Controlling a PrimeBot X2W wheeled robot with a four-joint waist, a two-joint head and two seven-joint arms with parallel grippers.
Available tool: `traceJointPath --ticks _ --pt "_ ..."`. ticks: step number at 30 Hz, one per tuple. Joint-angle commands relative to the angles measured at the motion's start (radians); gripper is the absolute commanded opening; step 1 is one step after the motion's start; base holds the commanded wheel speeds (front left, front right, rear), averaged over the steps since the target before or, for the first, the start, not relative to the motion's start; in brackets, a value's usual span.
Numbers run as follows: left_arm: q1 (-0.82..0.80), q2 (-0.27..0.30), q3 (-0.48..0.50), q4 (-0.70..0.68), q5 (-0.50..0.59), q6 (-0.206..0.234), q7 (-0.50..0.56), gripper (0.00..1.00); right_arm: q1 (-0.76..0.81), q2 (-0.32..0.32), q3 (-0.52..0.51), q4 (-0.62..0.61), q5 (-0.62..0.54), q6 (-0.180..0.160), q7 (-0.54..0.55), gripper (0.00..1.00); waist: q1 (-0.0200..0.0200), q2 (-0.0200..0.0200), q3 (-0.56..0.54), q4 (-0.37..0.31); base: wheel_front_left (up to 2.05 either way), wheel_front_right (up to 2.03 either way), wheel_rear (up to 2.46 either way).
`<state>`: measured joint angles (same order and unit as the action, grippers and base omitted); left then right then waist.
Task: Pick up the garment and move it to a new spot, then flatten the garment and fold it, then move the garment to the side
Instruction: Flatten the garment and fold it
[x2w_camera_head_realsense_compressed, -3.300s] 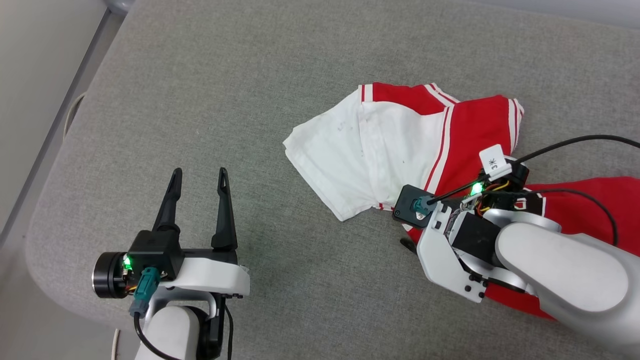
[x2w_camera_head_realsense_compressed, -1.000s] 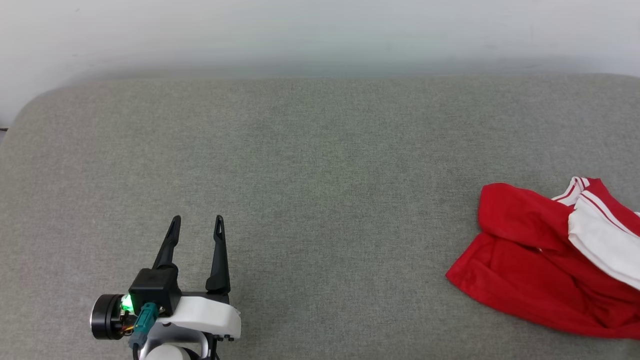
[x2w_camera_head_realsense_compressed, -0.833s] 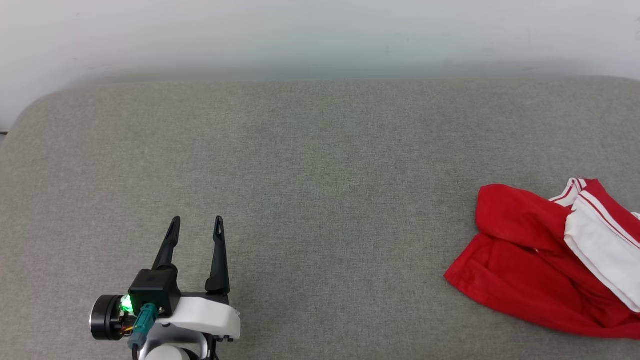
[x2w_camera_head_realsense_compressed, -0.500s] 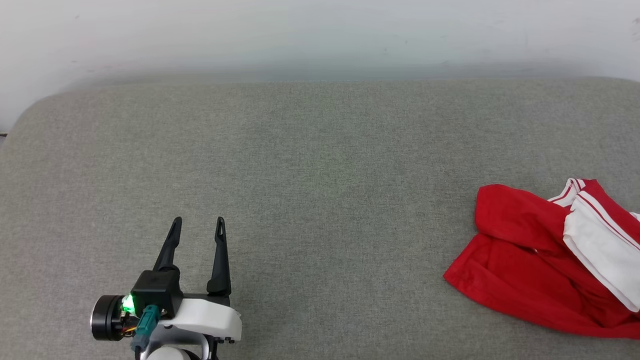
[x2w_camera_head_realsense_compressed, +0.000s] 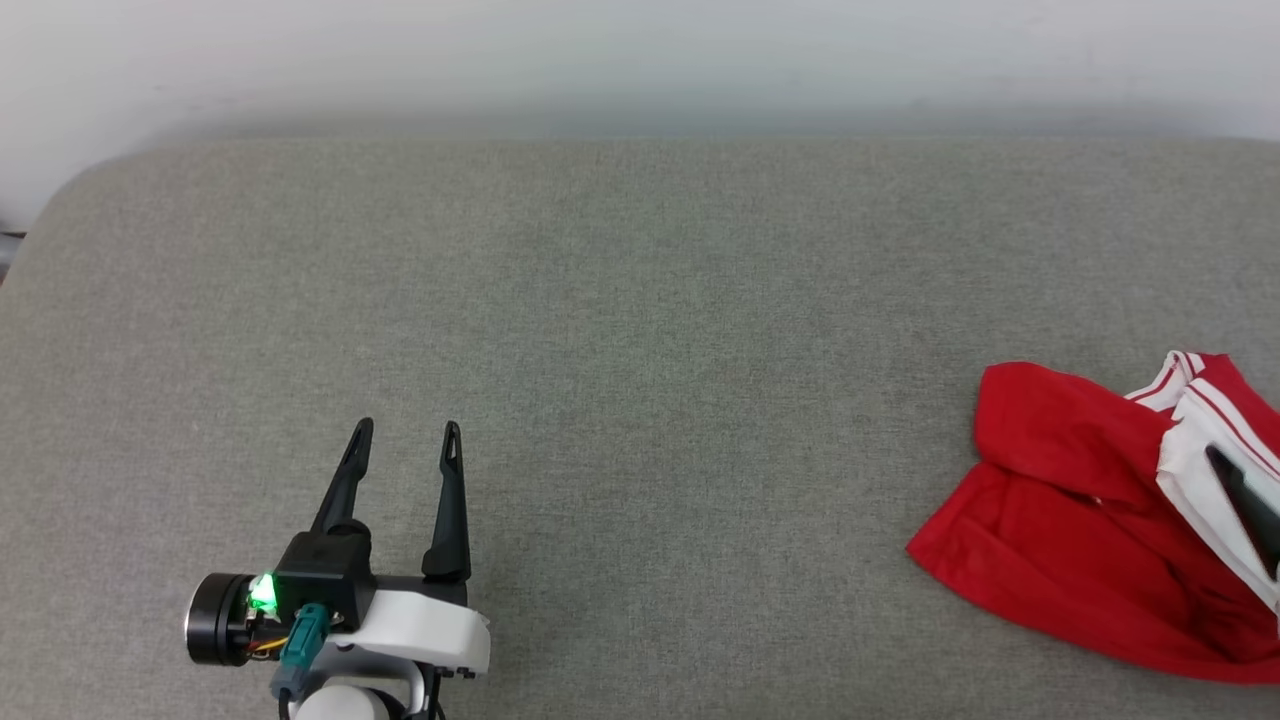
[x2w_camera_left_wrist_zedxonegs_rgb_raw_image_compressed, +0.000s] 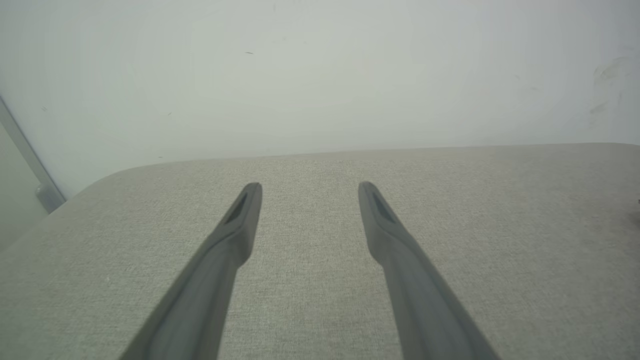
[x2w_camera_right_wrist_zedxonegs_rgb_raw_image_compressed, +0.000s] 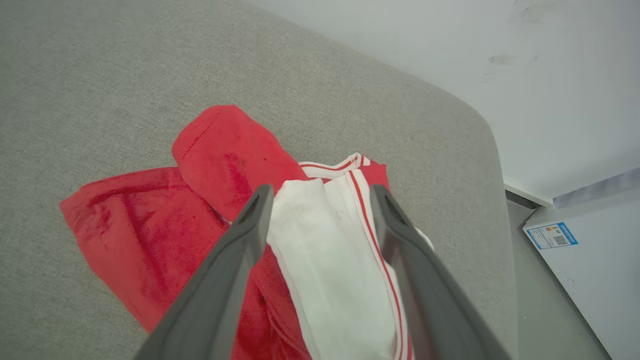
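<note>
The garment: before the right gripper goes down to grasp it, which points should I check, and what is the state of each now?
1. Right gripper open: ok.
2. Right gripper lined up over the garment: ok, the white sleeve lies between its fingers in the right wrist view.
3. Fingers touching the cloth: cannot tell.
4. Garment flat: not ok, it is crumpled and folded over itself.
5. Left gripper open and apart from the garment: ok.
6. Bare cushion for a new spot: ok.
</note>
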<state>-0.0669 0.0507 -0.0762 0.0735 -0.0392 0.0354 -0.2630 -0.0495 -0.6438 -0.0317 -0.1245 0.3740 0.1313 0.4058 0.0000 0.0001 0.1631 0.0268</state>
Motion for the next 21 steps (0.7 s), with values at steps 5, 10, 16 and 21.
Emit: traceJointPath --ticks 5,10,16,21 --pt "-0.033 -0.001 -0.016 -0.005 -0.003 0.003 -0.003 1.00 -0.003 -0.018 0.065 0.100 0.027 -0.001 0.045 1.00 0.0000 -0.0001 0.040 0.020 0.00 0.00 0.00" --pt "-0.053 -0.001 -0.028 -0.004 -0.006 0.007 -0.003 1.00 -0.040 0.013 0.118 0.278 0.013 -0.001 0.006 1.00 0.0000 -0.0001 0.082 0.042 0.00 0.00 0.00" --pt "-0.064 -0.001 -0.025 0.002 -0.005 0.007 -0.003 1.00 -0.096 0.067 0.162 0.465 0.010 -0.001 -0.119 0.20 0.0000 -0.0001 0.103 0.060 0.00 0.00 0.00" --pt "-0.049 -0.001 -0.017 0.008 -0.008 0.011 -0.003 1.00 -0.116 0.076 0.153 0.483 0.034 -0.001 -0.211 0.00 0.0000 -0.0001 0.084 0.045 0.00 0.00 0.00"
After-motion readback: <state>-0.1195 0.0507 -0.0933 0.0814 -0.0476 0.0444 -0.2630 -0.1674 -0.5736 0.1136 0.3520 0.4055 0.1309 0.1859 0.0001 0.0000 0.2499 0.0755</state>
